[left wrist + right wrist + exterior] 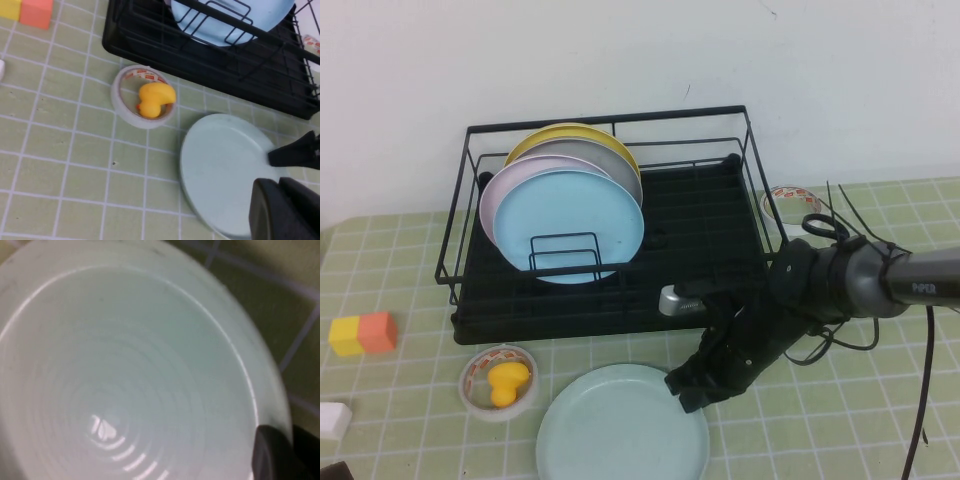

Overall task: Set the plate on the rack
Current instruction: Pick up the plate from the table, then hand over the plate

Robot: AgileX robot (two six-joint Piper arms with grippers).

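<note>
From the raised camera, the round pale mint-green plastic plate [622, 425] lies flat on the green checked desk [410, 280], in front of the black wire dish rack [605, 235]. The rack already holds several upright plates, a sky-blue one [570, 225] foremost with lilac-pink, grey and yellow ones behind it. The right gripper [686, 388] sits at the mint plate's right rim, its dark fingers drawn together there, seemingly pinching the rim. The left gripper is out of sight in this view. A roll of tape [498, 381] with a yellow rubber duck [508, 381] inside stands just left of the plate, and orange and yellow blocks [363, 334] lie farther left.

The left wrist camera looks down on the same plate [225, 172], duck [155, 99] and tape roll [142, 96], with the rack's front edge [210, 55] beyond. The left gripper [282, 210] hovers above the desk near the plate, its jaws pressed together on nothing. A dark finger of the right gripper [295, 152] rests on the plate's rim.

The right wrist camera is filled by the plate's pale interior [125, 380], with one dark fingertip [272, 455] at its rim.

As I judge it, only the grasp is made: the plate is not yet lifted, and raising, tilting and slotting it into the rack all remain.
</note>
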